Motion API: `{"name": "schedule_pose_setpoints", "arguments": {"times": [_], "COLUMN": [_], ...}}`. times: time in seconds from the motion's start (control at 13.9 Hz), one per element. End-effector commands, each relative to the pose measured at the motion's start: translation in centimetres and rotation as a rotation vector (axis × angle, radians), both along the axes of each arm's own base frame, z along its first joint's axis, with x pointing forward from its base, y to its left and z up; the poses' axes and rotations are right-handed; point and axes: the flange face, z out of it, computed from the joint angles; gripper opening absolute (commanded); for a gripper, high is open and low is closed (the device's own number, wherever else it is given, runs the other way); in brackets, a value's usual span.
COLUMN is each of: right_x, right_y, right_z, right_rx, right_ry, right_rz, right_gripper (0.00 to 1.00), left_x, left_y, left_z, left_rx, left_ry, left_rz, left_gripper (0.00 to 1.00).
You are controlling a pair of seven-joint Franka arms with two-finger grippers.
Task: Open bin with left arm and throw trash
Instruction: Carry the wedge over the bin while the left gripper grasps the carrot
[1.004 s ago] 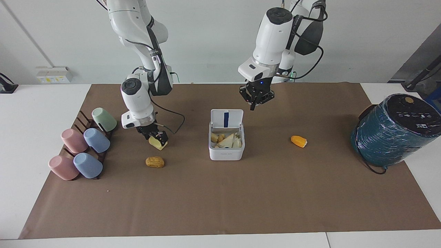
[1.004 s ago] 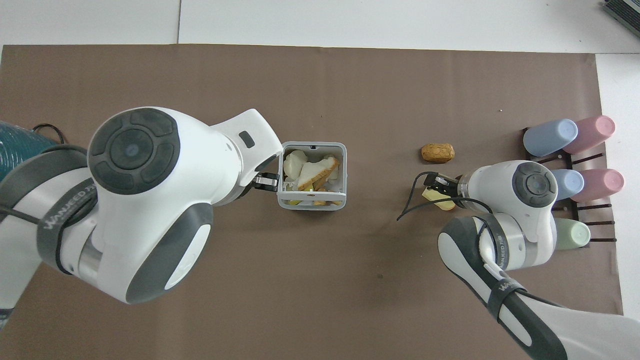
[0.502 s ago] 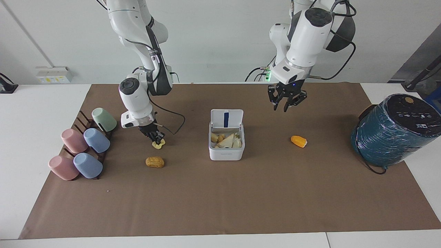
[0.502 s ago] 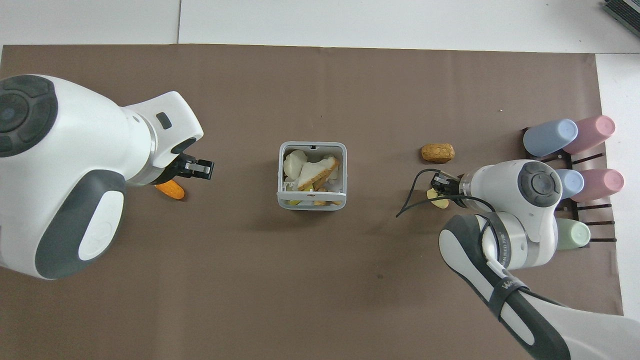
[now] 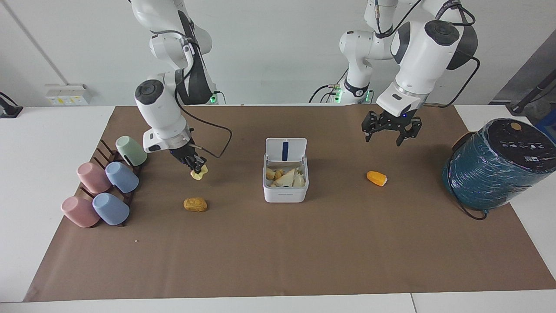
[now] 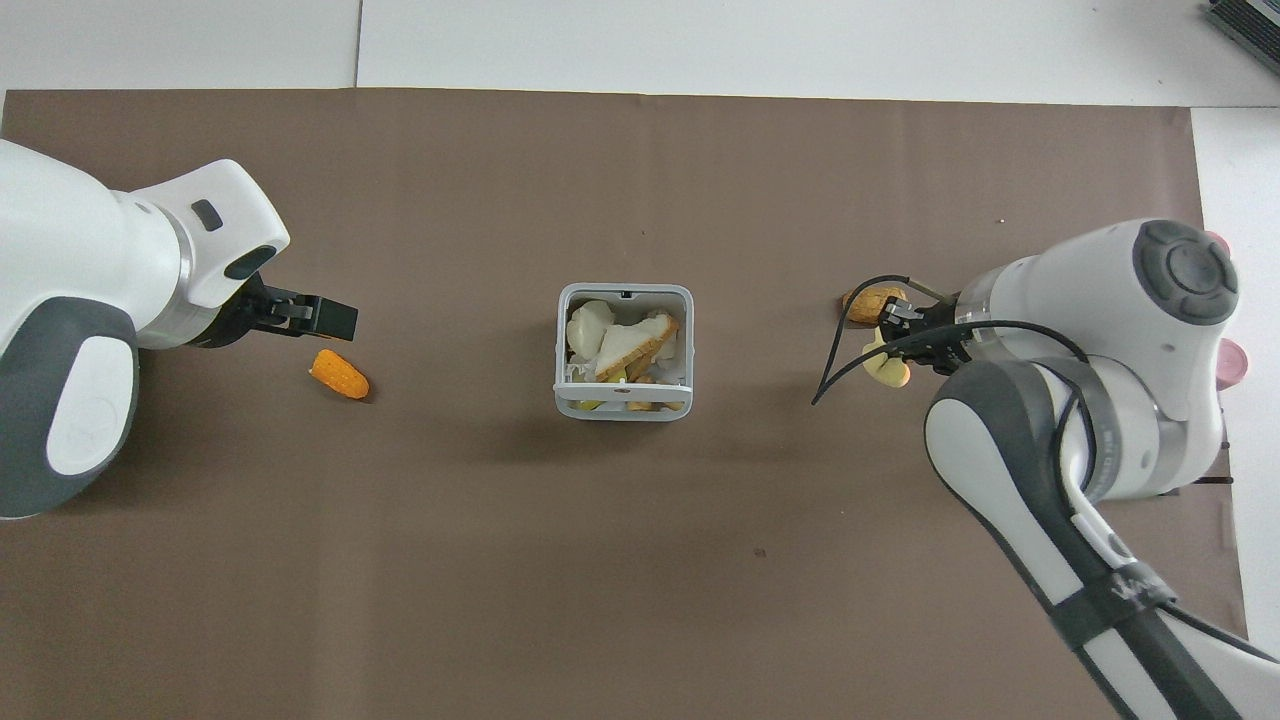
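The white bin (image 5: 285, 195) stands mid-mat with its lid (image 5: 296, 150) raised upright; food scraps lie inside. It also shows in the overhead view (image 6: 622, 411). My right gripper (image 5: 196, 166) is shut on the pale yellow block (image 5: 199, 173) and holds it just above the mat; the overhead view shows this gripper (image 6: 902, 335) and block (image 6: 888, 370) too. The golden-brown lump (image 5: 195, 204) lies on the mat below it. My left gripper (image 5: 388, 134) is open and empty, up in the air. The orange piece (image 5: 376, 178) lies on the mat under it (image 6: 339, 373).
A big teal wrapped cylinder (image 5: 499, 165) lies at the left arm's end of the table. Several pastel cups on a dark rack (image 5: 104, 187) stand at the right arm's end. A black cable hangs from the right wrist.
My left arm has swung away from the bin toward its own end of the table and opened wide. My right gripper has lifted the pale yellow block a little off the mat.
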Motion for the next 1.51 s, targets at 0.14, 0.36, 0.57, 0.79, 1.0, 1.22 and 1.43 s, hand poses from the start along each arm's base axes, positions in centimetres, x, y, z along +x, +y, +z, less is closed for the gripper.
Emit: {"name": "schedule_pose_setpoints", "arguments": {"times": [0.14, 0.36, 0.57, 0.79, 1.0, 1.22, 1.43], "right_x": [3.1, 3.1, 3.4, 2.1, 1.7, 2.3, 1.5], "right_y": [6.7, 15.0, 19.1, 23.6, 25.1, 25.7, 28.6], "right_z": [5.5, 6.1, 5.6, 1.6, -0.8, -3.9, -6.7], "right_rx": [0.058, 0.012, 0.026, 0.023, 0.019, 0.007, 0.000], "right_ry": [-0.033, -0.058, -0.036, 0.025, 0.057, 0.071, 0.061], "right_rz": [0.166, 0.321, 0.299, 0.308, 0.317, 0.311, 0.317], "right_gripper": [0.00, 0.00, 0.00, 0.00, 0.00, 0.00, 0.00], "left_x": [-0.4, 0.2, 0.0, 0.2, -0.3, -0.4, -0.1], "left_y": [3.9, 4.7, 5.1, 5.1, 5.6, 6.5, 6.4], "left_z": [-2.0, -4.0, -6.5, -9.3, -11.9, -13.4, -14.9], "left_rx": [-0.020, -0.034, -0.052, -0.051, -0.059, -0.062, -0.064], "left_ry": [-0.028, -0.041, -0.049, -0.013, -0.021, -0.029, -0.023], "left_rz": [0.169, 0.289, 0.417, 0.537, 0.585, 0.617, 0.657], "left_gripper": [1.00, 1.00, 1.00, 1.00, 1.00, 1.00, 1.00]}}
